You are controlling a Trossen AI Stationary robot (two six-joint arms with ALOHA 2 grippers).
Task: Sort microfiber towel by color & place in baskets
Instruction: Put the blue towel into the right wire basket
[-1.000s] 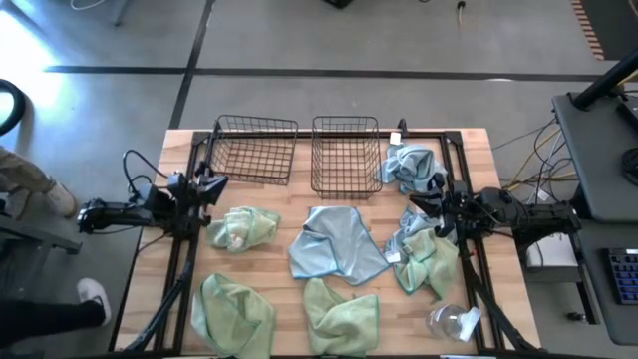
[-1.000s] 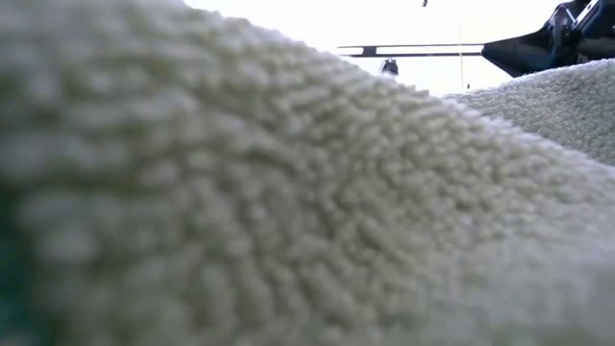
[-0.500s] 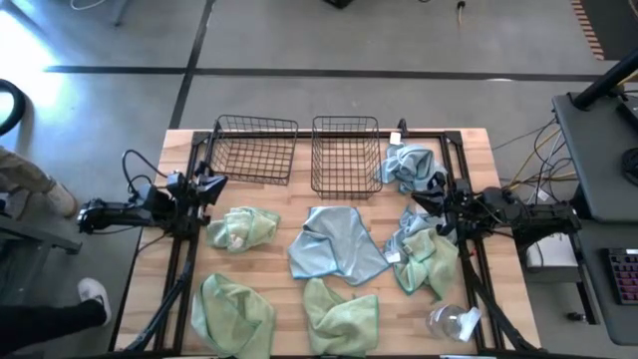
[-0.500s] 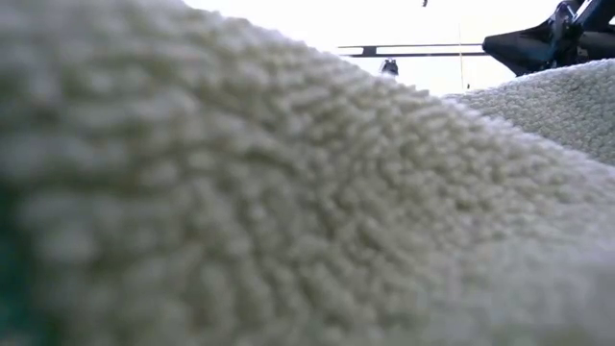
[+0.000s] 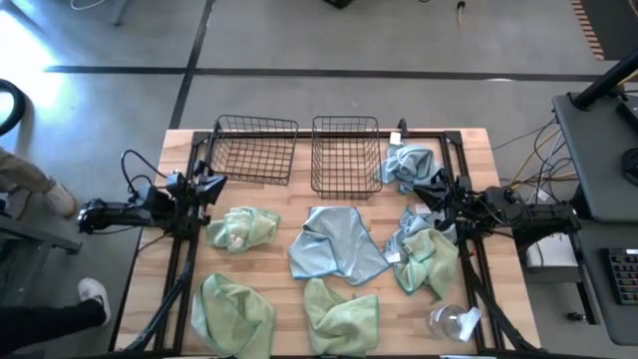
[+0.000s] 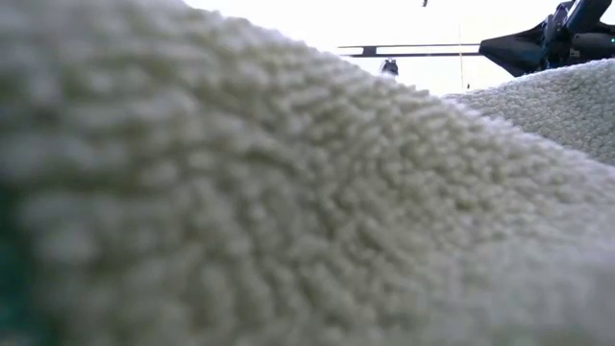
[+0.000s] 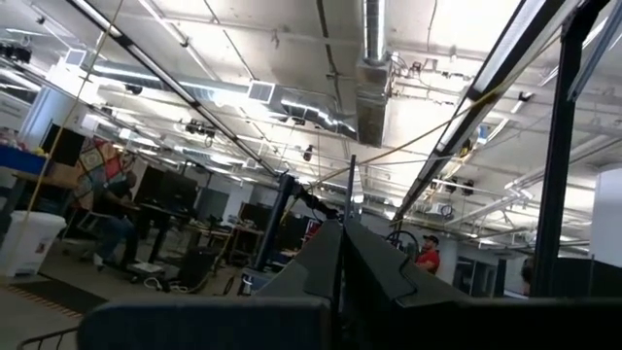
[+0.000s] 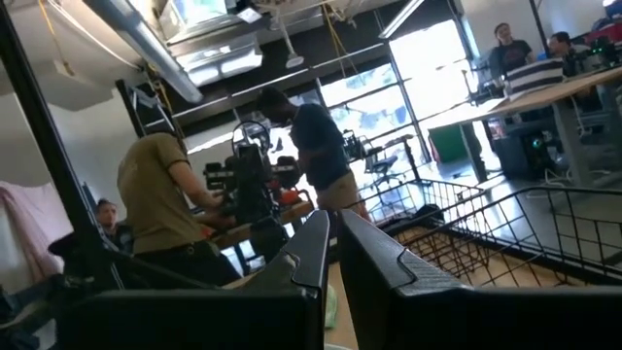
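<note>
Nothing sorted yet: both wire baskets (image 5: 299,152) sit side by side at the far edge of the table (image 5: 474,145) with no cloth in them, while the towels (image 5: 335,242) lie scattered in front, green ones to the left and near side, blue-grey ones in the middle and on the right. The right gripper (image 5: 431,189) hangs over the right-hand cluster of blue-grey and green cloths, fingers pressed together and holding nothing, likely lining up a first pick; the left gripper (image 5: 212,184) waits at the left edge beside a green towel, fingers likewise together and empty
</note>
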